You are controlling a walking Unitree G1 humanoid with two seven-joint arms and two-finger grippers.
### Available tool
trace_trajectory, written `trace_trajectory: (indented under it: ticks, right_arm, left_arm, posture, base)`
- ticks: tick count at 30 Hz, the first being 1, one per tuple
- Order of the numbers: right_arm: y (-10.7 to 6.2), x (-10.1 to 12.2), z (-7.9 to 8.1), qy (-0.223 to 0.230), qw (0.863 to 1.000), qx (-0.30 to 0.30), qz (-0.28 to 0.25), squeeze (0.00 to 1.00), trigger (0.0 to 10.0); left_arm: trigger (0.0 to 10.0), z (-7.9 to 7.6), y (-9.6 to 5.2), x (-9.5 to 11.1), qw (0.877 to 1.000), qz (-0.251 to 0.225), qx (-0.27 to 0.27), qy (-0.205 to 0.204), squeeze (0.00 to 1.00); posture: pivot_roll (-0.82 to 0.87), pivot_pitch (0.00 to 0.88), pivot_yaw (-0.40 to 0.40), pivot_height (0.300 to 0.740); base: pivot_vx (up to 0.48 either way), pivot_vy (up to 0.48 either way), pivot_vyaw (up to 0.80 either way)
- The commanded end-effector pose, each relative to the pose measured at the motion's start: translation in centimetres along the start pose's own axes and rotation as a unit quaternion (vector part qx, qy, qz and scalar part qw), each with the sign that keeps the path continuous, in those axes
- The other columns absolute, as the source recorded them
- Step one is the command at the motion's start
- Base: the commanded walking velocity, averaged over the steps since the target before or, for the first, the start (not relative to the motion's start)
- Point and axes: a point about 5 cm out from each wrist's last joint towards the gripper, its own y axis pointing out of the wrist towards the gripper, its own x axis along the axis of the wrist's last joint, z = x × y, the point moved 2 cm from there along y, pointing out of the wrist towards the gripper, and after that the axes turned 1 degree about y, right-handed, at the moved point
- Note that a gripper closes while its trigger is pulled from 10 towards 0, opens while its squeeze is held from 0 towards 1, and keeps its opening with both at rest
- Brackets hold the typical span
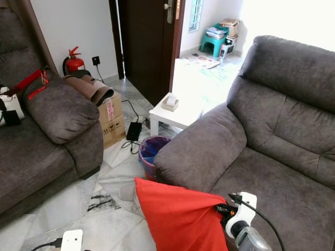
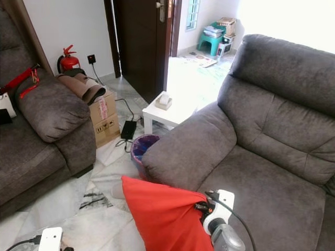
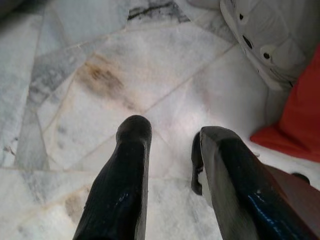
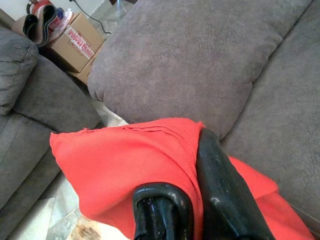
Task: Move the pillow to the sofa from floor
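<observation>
Right gripper [image 4: 192, 200] jaws pinching red fabric pillow [image 1: 178, 217] beside grey suede sofa [image 1: 272, 157]; best lifted clear over the armrest. Left gripper [image 3: 170, 165] jaws spread.

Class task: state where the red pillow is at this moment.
The red pillow hangs low in the head views, gripped by the right hand, above the marble floor beside the armrest of the grey sofa on the robot's right.
</observation>
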Motion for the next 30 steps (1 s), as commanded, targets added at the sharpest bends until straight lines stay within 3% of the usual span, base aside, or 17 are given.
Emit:
trace_trajectory:
  ticks: [1,10,30]
  right_arm:
    - [0.4,2.7,0.1,-0.024,0.999,0.013,-0.046,0.0,10.0]
    - [0.3,2.8,0.0,-0.023,0.999,0.015,-0.047,0.0,10.0]
    - [0.4,3.3,-0.2,-0.025,0.998,0.016,-0.05,0.0,10.0]
  left_arm:
    - [10.0,-0.2,-0.4,-1.7,0.999,0.032,0.004,0.006,0.0]
    - [10.0,-0.5,-0.7,-2.8,0.999,0.041,0.006,0.008,0.0]
    - [10.0,-0.6,-0.7,-2.7,0.999,0.038,0.009,-0.003,0.0]
  posture:
    - [0.16,0.0,-0.111,0.74]
    - [0.16,0.0,-0.128,0.74]
    - [0.15,0.0,-0.138,0.74]
  base:
    - [0.0,0.0,0.0]
    - [0.0,0.0,0.0]
    - [0.0,0.0,0.0]
